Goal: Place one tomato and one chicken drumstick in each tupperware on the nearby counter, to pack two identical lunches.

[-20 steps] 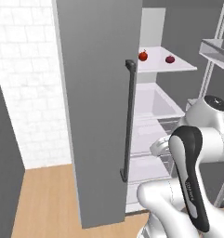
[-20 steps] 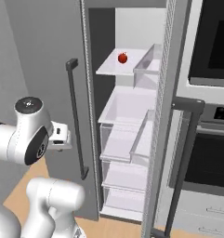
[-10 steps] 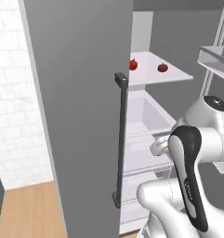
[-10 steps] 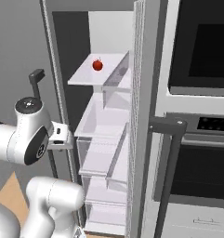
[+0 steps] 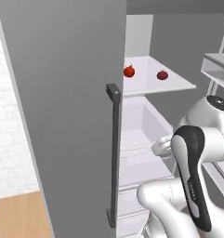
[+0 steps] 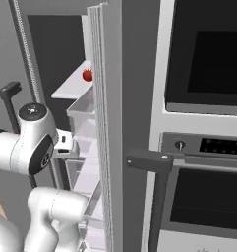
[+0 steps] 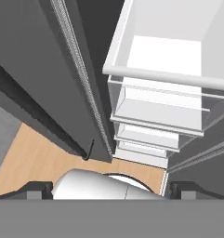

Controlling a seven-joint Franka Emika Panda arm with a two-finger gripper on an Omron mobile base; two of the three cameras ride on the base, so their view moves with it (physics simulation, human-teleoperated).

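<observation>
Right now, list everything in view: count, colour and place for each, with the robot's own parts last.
tomatoes: two, red, on the white fridge shelf, apart from each other; the left one is brighter, the right one darker.
fridge shelf: one, white, upper part of the open fridge.
fridge drawers: several, clear and white, stacked below the shelf.
fridge doors: two, grey, open, each with a dark vertical handle.
wall oven: one, black glass with pale trim, right of the fridge.
floor: light wood, below the fridge.
arm: one, white with dark joints, in front of the drawers.
end effector: one, dark finger tips wide apart, open and empty.
</observation>
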